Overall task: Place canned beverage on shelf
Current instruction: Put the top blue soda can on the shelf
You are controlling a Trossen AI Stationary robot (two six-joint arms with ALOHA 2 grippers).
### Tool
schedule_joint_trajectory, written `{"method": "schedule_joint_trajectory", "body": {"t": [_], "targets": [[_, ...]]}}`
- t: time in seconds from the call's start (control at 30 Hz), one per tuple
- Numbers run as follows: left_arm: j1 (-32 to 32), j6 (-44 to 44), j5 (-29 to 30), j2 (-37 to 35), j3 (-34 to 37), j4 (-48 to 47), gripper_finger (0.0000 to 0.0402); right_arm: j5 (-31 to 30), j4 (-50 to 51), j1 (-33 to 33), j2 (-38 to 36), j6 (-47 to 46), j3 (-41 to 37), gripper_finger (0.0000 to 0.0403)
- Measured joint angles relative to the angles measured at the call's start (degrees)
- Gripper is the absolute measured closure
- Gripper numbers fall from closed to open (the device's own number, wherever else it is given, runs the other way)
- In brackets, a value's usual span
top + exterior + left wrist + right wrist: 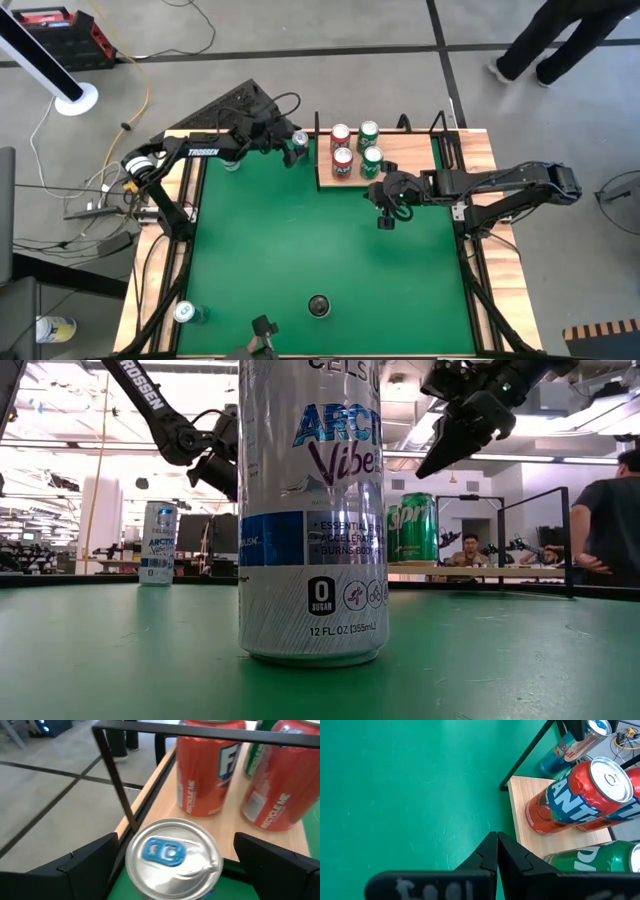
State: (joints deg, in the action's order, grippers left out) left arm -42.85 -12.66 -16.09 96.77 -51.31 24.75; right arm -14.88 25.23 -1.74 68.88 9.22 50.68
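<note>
A silver can with a blue tab (172,857) stands on the green mat just left of the shelf (415,160), also seen from above (300,140). My left gripper (175,865) is open, one finger on either side of the can's top with a gap on both sides. The light-wood shelf with black posts holds two red cans (341,148) and two green cans (370,146). My right gripper (384,216) hangs shut over the mat just in front of the shelf's near edge, holding nothing (497,847).
A tall silver can (312,510) stands close to the low camera and hides much of the far table. Another silver can (185,313) stands at the near left corner. A further can (158,542) shows far left. People are beyond the table.
</note>
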Motion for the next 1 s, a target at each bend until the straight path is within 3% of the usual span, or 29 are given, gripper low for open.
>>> {"method": "schedule_joint_trajectory", "body": {"t": [0.23, 0.53, 0.8, 1.0], "targets": [[-0.02, 0.51, 0.46, 0.00, 0.00, -1.24, 0.0045, 0.01, 0.07, 0.02, 0.00, -1.35, 0.00, 0.0373], [0.10, 2.88, 1.78, -0.96, 0.00, -2.99, 0.0176, 0.01, 0.07, 0.09, 0.00, -2.41, 0.00, 0.0374], [2.65, 3.83, 1.93, -11.11, 0.09, -16.08, 0.0180, -0.01, 2.15, 1.05, 0.00, -8.07, 0.00, 0.0373], [10.79, 5.24, 2.17, -20.69, 0.07, -30.22, 0.0180, -0.02, 2.65, 3.19, 0.00, -10.82, 0.00, 0.0374]]}}
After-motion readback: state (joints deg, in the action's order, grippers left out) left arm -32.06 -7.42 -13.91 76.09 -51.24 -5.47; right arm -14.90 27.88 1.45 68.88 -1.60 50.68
